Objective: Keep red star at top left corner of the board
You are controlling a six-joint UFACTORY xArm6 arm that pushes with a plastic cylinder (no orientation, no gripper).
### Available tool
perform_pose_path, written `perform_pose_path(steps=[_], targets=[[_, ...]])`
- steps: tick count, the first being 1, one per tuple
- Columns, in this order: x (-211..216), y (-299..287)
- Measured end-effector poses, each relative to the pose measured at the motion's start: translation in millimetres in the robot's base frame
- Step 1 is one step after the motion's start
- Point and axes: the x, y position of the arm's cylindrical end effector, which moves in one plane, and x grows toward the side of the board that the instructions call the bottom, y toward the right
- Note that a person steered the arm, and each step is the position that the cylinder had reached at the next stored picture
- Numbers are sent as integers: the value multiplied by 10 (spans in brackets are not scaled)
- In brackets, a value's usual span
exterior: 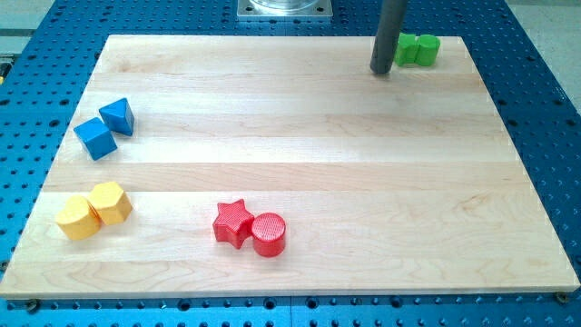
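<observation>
Down at the view's bottom, you see the red star [232,222] touching the red cylinder [269,234] on its right; a careless push could drag both along or spin the star off line. Up its likely path to the top left corner of the board [300,136] sit the two yellow blocks [93,210] and, farther, the blue cube [95,138] and blue triangular block [118,116], which it may clip. Farthest off, my tip [381,71] rests beside the green blocks [417,49]; it has no jaws to open or close, and you might nudge those leaving.
</observation>
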Motion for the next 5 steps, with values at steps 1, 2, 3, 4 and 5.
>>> perform_pose_path(steps=[1, 2, 3, 4, 5], targets=[[4, 0], [41, -6], [347, -232], [697, -408], [708, -492]])
